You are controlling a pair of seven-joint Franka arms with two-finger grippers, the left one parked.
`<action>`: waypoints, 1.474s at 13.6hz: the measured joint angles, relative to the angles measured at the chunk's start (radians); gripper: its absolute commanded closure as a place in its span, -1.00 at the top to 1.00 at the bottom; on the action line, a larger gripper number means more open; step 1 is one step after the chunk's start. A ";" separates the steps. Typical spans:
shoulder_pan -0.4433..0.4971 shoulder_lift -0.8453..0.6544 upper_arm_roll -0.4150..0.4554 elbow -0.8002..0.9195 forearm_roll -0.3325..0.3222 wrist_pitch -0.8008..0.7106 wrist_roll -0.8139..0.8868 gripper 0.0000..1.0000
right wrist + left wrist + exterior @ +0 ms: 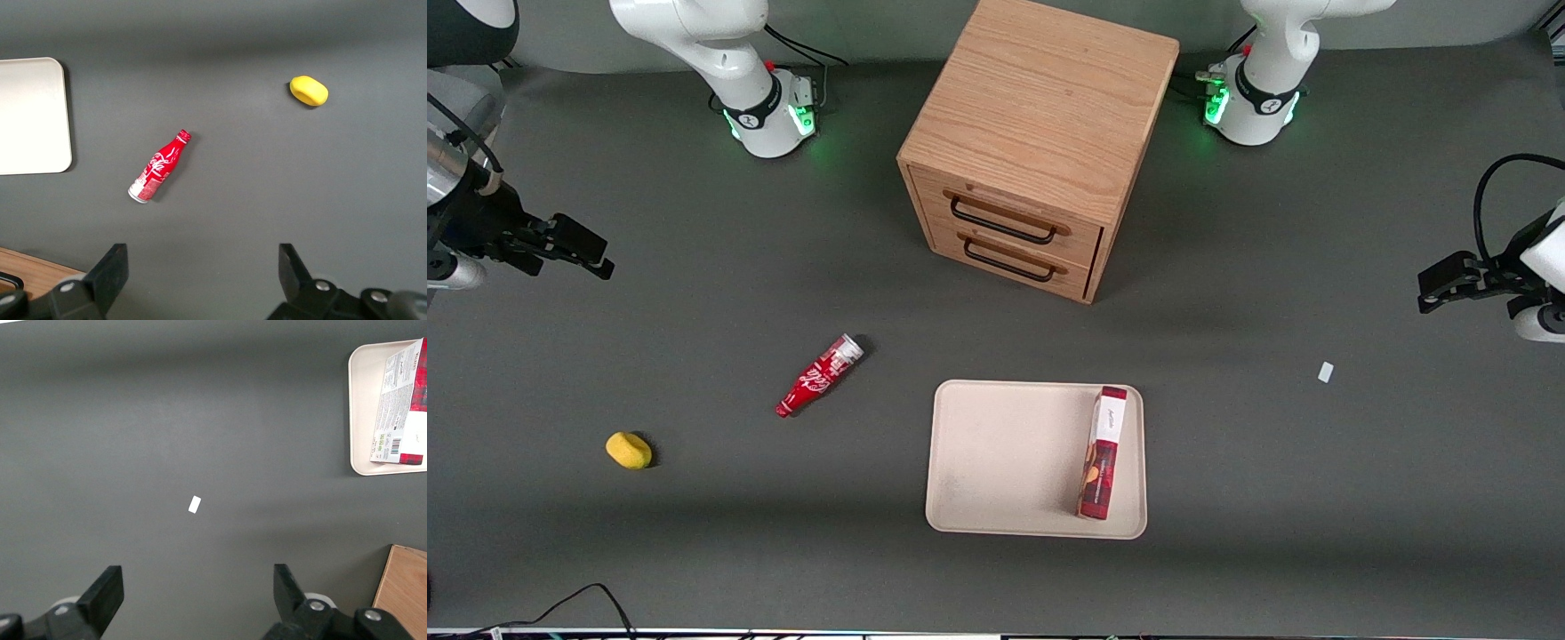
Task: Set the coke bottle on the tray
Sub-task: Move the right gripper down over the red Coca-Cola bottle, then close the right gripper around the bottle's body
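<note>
The coke bottle [819, 375] lies on its side on the dark table, apart from the tray, its red cap pointing toward the front camera; it also shows in the right wrist view [159, 167]. The beige tray [1005, 458] lies in front of the wooden drawer cabinet, nearer the front camera than the cabinet; one of its corners shows in the right wrist view [32, 117]. My right gripper [583, 251] hangs high at the working arm's end of the table, well away from the bottle. It is open and empty, with both fingers [112, 267] wide apart.
A red-and-white box [1104, 452] lies on the tray along its edge toward the parked arm. A yellow lemon-like object [629, 450] lies nearer the front camera than the bottle. The wooden drawer cabinet [1032, 151] stands mid-table. A small white scrap [1326, 372] lies toward the parked arm's end.
</note>
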 measured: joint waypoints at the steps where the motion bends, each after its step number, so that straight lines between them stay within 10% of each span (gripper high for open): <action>1: 0.000 0.000 0.000 0.000 0.000 0.000 0.000 1.00; 6: 0.009 0.030 0.028 -0.002 0.014 -0.003 0.061 1.00; 12: 0.030 0.263 0.190 -0.034 0.038 0.218 0.592 1.00; 20: 0.038 0.485 0.251 -0.195 -0.111 0.521 1.004 1.00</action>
